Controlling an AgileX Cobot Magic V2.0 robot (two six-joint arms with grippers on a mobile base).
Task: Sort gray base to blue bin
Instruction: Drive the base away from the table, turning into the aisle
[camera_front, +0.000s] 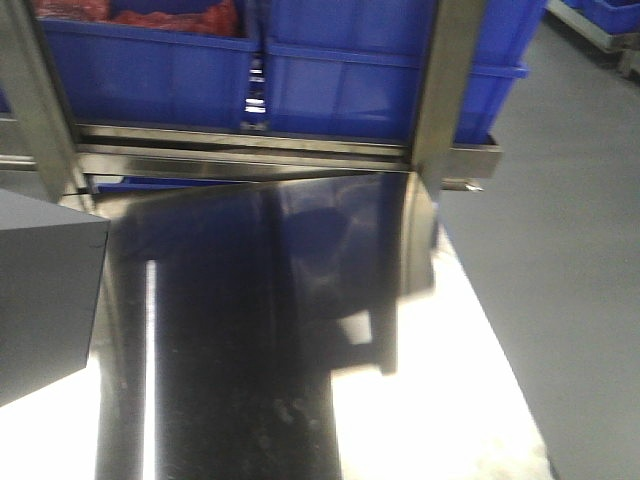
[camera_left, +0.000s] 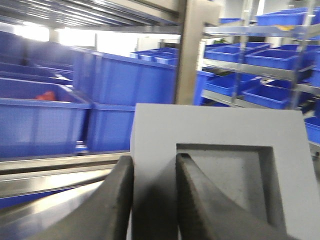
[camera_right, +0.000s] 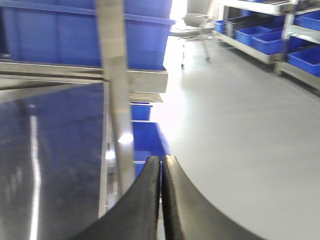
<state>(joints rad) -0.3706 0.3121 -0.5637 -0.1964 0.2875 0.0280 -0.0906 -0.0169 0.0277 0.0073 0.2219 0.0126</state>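
Left gripper (camera_left: 154, 159) clenched on the gray base (camera_left: 225, 127), one finger outside the wall and one in its recessed pocket. The base was held at far left above the steel table (camera_front: 250, 380). Blue bin (camera_front: 345, 85) sat on the rack behind, apart. Right gripper (camera_right: 161, 159) fingers were pressed together, empty.

Shiny steel table top (camera_front: 250, 390) reflects light; upright metal rack post (camera_front: 447, 90) at its far right corner; blue crate w/ red material (camera_front: 140, 62) on shelf (camera_front: 250, 150) behind, left side; gray floor (camera_front: 570, 260) to the right; far racks (camera_left: 248, 68) w/ blue trays (camera_left: 272, 56).
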